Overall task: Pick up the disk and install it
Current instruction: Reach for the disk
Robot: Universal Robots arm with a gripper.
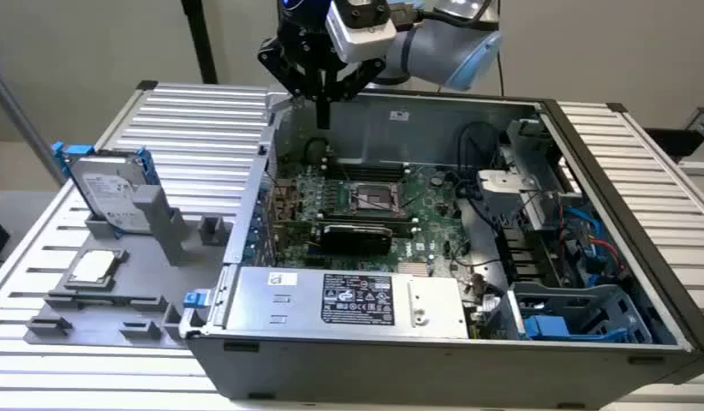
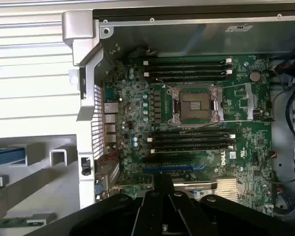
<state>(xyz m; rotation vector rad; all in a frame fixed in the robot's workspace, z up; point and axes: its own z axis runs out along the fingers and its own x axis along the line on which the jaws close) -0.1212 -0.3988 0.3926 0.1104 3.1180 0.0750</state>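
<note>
Hand (image 1: pixel 324 118) empty, fingers pressed together, hanging over the far side of the open computer case (image 1: pixel 329 364), above the motherboard (image 2: pixel 246 147). Disk (image 1: pixel 106 190) stands upright in a grey holder (image 1: pixel 158 224) on the desk (image 1: pixel 204 120), at the exterior view's left, well apart from the hand.

Bright, even light; soft shadows.

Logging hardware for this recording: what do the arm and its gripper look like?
The arm has rounded silver-grey joints with a light-blue end cap. A white boxy camera housing sits at the wrist. The gripper is matte black, built of angular linkage bars that taper to narrow fingers.
</note>
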